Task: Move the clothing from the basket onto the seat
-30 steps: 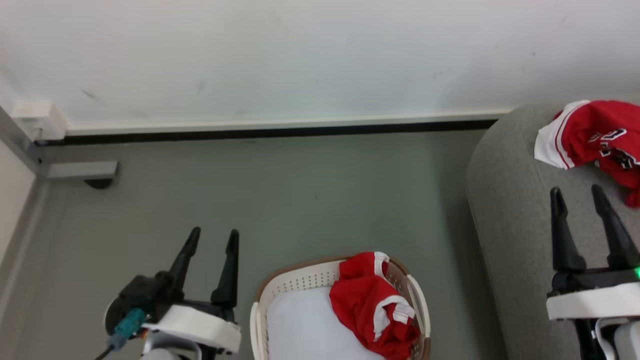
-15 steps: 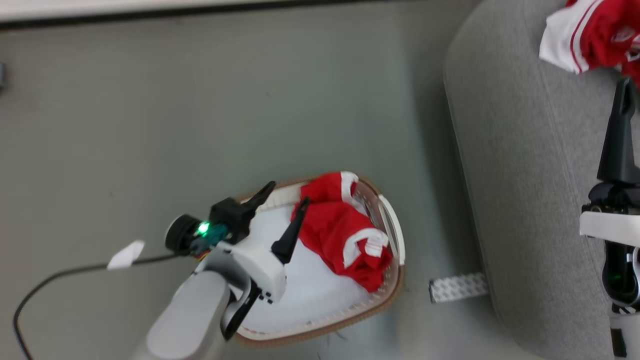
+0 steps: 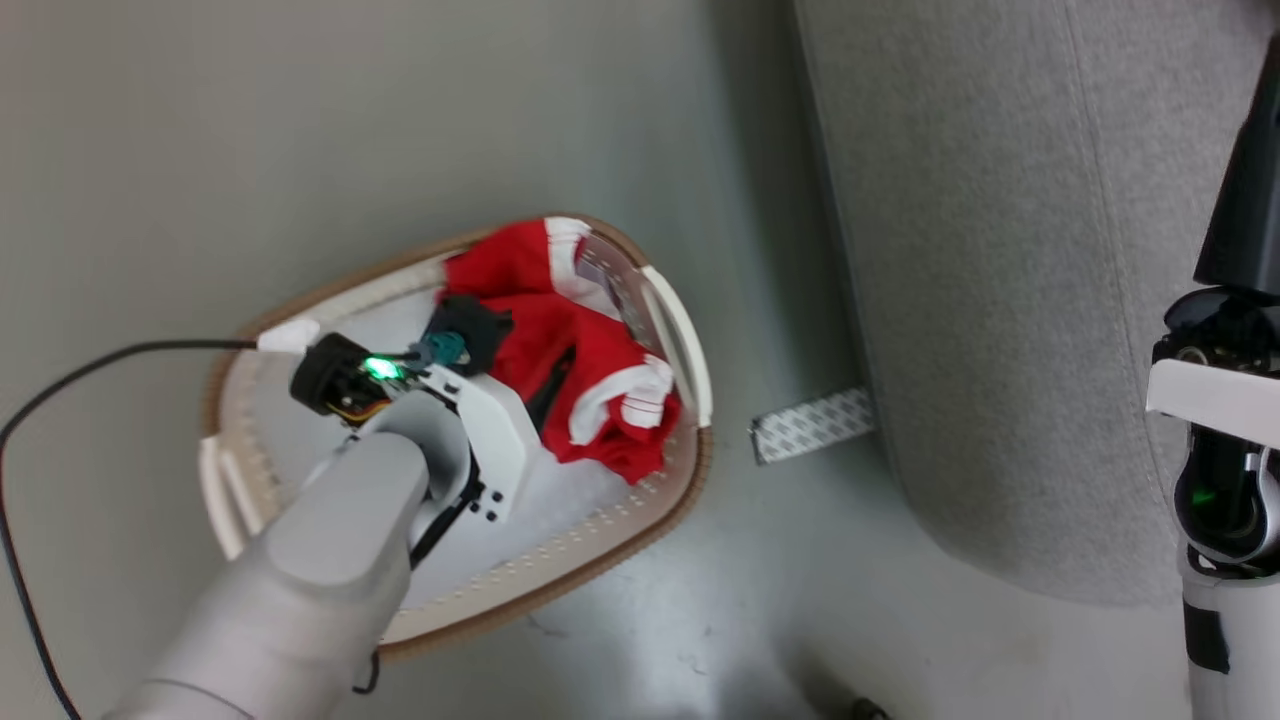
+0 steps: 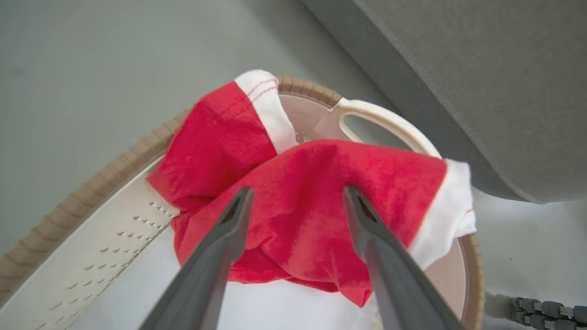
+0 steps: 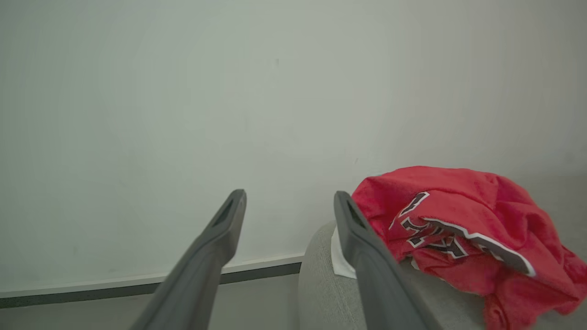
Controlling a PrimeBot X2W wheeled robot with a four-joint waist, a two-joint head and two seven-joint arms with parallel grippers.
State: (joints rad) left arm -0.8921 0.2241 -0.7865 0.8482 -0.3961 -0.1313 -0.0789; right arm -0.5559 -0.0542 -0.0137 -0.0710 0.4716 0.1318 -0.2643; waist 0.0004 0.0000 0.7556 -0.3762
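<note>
Two dark fingers of the left gripper (image 4: 298, 190) stand apart over the red garment (image 4: 312, 183), which is bunched on the white pad (image 3: 540, 530) at the seat-side end of the basket (image 3: 560, 590). The wrist hides part of the cloth. A black cable (image 3: 130, 349) trails left. A patterned strip (image 3: 810, 425) lies between basket and seat (image 3: 980, 250). Farther off, the right gripper (image 5: 290, 195), fingers spread and empty, hangs beside the crumpled jersey (image 5: 458, 215) on the seat, whose lettering is partly hidden.

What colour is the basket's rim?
The basket's rim is brown, ribbed, above cream-white perforated walls; the left wrist view shows it best.
</note>
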